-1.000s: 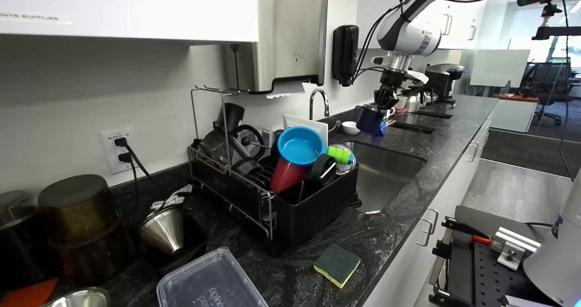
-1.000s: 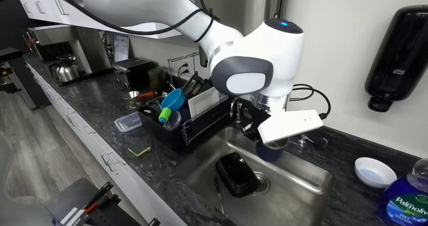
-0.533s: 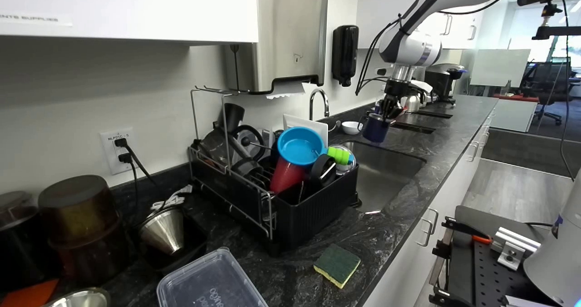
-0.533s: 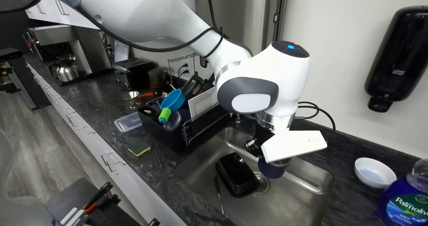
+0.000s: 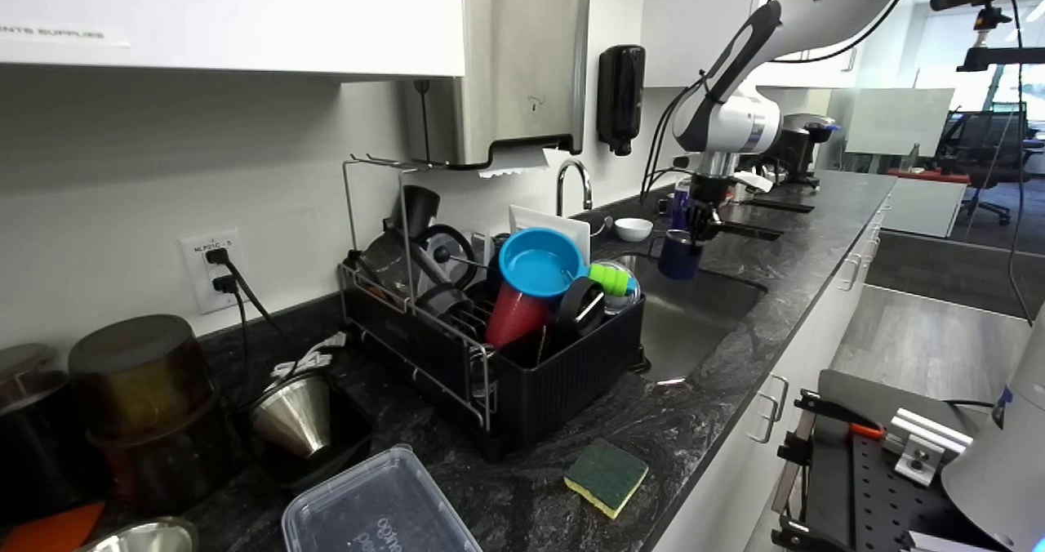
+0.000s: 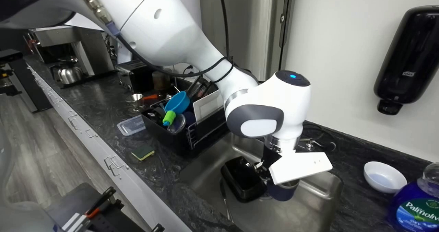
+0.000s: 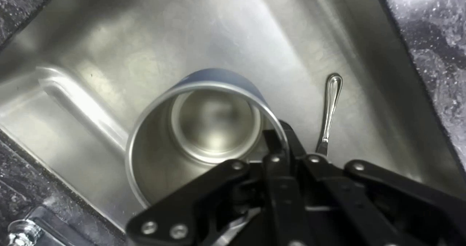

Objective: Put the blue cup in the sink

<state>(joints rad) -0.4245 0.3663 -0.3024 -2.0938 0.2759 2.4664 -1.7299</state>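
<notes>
My pincer (image 7: 281,139) grips blue cup (image 7: 209,133) by its edge over sink (image 7: 225,35); pickup done; I judge lowering, release left.

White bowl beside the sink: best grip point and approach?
I'd pinch the white bowl by its rim, on the edge nearer the sink, tool coming straight down. It sits upright, mouth up, so the rim is exposed. The soap bottle stands on the side away from the sink, so avoid that edge. The tool holds the blue cup; release that first.
</notes>
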